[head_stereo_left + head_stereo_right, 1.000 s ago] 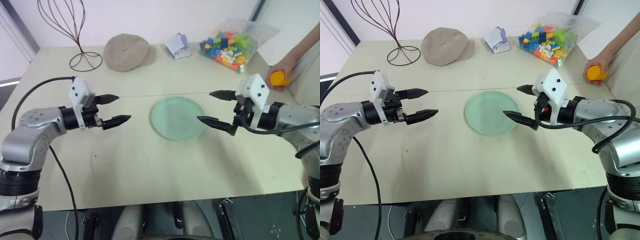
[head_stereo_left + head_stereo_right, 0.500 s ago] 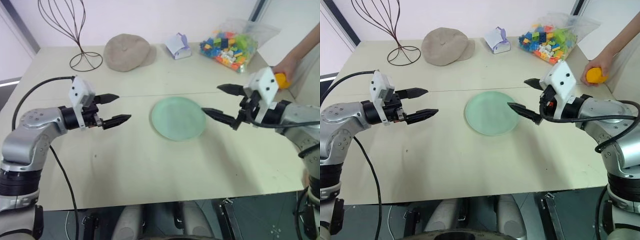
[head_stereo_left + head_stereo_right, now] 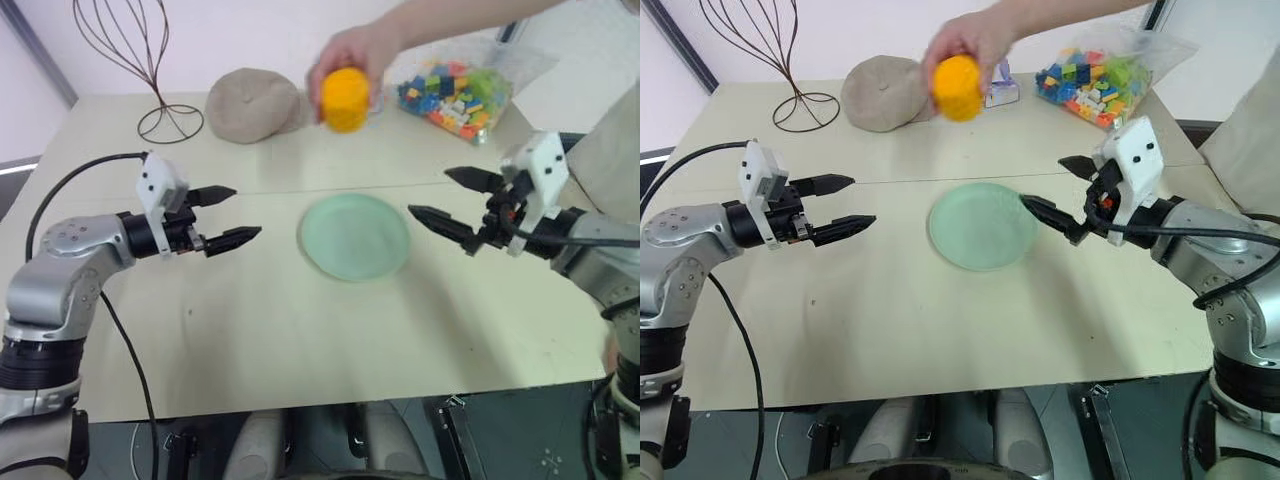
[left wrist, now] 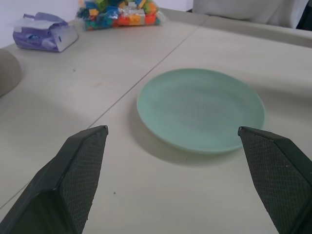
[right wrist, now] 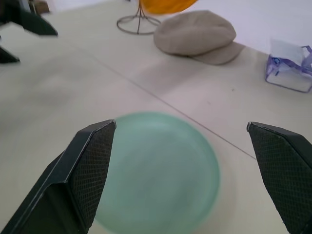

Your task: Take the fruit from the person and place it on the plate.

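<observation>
The fruit (image 3: 345, 98) is held in the person's hand (image 3: 345, 52), up in the air above the far half of the table (image 3: 300, 330), well beyond the plate (image 3: 355, 236) and a little to the plate's left side as the head camera sees it. The arm reaches in from the far right. The fruit looks roughly round, so no long axis matters for the grasp; what matters is where it hangs relative to the two sets of jaws.

Taking the plate as the landmark, the left gripper (image 3: 222, 216) hovers to the plate's left and the right gripper (image 3: 456, 204) hovers to its right, each just off the rim and pointing inward toward it, roughly level. Both have their jaws spread wide with nothing between them; the wrist views show the plate framed between parted fingers (image 4: 80, 170) and (image 5: 90, 161).

The fruit sits higher than both grippers and farther from the robot than the plate's far rim. It appears about midway between the two, perhaps slightly nearer the left one in the head views, though I cannot tell that for certain. In the right wrist view the fruit shows at the top edge above the beige cap (image 5: 197, 36), so either gripper would have to rise and reach beyond the plate to meet it.
</observation>
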